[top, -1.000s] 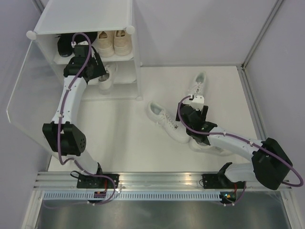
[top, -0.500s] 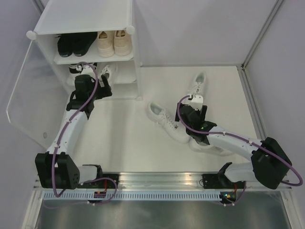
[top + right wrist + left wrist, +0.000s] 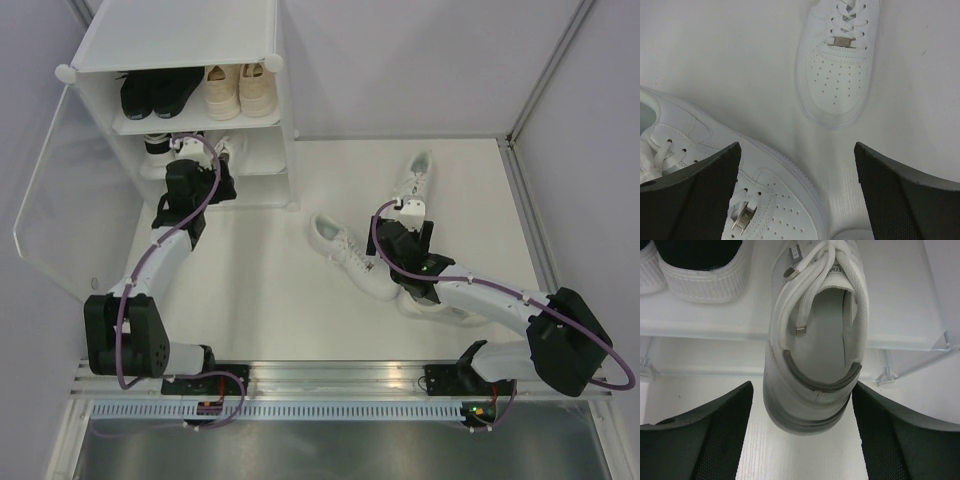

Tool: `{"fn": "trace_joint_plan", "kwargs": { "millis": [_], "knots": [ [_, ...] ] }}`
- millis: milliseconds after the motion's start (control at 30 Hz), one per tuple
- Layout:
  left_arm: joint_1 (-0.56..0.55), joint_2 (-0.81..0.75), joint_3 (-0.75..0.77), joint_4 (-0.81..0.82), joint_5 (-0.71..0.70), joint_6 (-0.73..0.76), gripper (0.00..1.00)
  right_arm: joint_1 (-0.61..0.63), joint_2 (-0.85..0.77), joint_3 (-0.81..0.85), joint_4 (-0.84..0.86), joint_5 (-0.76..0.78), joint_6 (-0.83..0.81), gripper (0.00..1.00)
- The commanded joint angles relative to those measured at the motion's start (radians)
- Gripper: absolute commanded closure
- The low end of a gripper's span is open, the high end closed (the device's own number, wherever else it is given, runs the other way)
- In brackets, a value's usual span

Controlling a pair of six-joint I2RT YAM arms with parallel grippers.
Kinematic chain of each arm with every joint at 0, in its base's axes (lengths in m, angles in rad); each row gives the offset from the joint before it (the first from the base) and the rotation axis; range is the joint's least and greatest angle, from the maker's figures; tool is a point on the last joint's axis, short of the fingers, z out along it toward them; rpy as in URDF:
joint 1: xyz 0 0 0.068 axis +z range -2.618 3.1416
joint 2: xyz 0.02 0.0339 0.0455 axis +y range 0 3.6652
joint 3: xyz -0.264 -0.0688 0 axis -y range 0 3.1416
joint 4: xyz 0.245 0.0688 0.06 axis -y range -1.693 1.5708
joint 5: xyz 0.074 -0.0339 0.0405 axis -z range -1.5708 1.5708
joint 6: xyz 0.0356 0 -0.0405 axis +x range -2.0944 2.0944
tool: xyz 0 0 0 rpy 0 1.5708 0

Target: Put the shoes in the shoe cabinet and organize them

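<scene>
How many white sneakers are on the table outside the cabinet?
3. Far sneaker toward the back right, diagonal sneaker mid-table, third sneaker mostly under the right arm. Others may be hidden.

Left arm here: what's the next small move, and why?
Probably push the white sneaker a little deeper onto the shelf. Its heel overhangs the shelf's front edge, and the open left gripper sits just behind it with a finger on either side of the heel.
</scene>
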Motion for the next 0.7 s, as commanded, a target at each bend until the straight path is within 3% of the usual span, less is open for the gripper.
{"fn": "trace_joint_plan", "kwargs": {
  "millis": [0, 400, 667],
  "knots": [
    [-0.007, 0.032, 0.032, 0.083, 0.023, 0.044, 0.19, -0.005, -0.009, 0.023, 0.037, -0.002, -0.003, 0.02],
    [-0.026, 0.100, 0.127, 0.108, 0.013, 0.025, 0.65, -0.005, 0.008, 0.030, 0.032, -0.004, -0.005, 0.03],
    [-0.033, 0.215, 0.249, 0.129, -0.058, 0.007, 0.72, -0.005, 0.026, 0.037, 0.031, -0.004, -0.007, 0.03]
  ]
}}
